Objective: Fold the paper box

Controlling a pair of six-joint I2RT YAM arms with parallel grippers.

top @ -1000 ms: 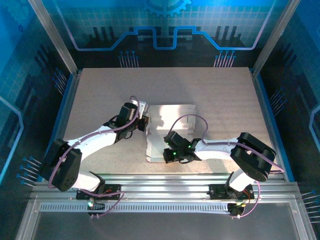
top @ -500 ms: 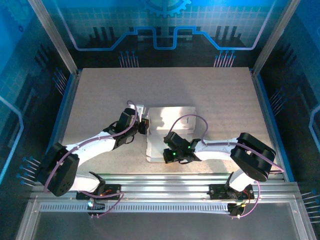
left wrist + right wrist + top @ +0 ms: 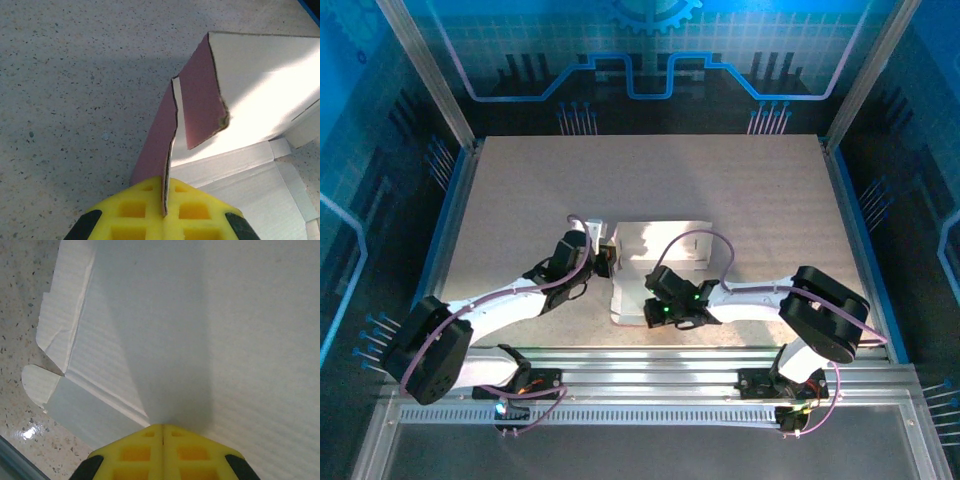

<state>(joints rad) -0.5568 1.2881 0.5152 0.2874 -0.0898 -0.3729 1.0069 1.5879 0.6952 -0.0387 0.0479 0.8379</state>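
- Top external view: paper box (image 3: 660,245) lies on the table (image 3: 520,180), by the middle of its near edge. Its far wall appears steeper than a second ago.
- Left gripper (image 3: 164,200): pads pressed together, pinching the pink side flap (image 3: 157,145). It has drawn toward the near edge, raising that flap.
- Right gripper (image 3: 163,432): pads pressed together, tips bearing on the whitish floor panel, scarcely shifted.
- Judgement: walls are rising, so the fold is partway.
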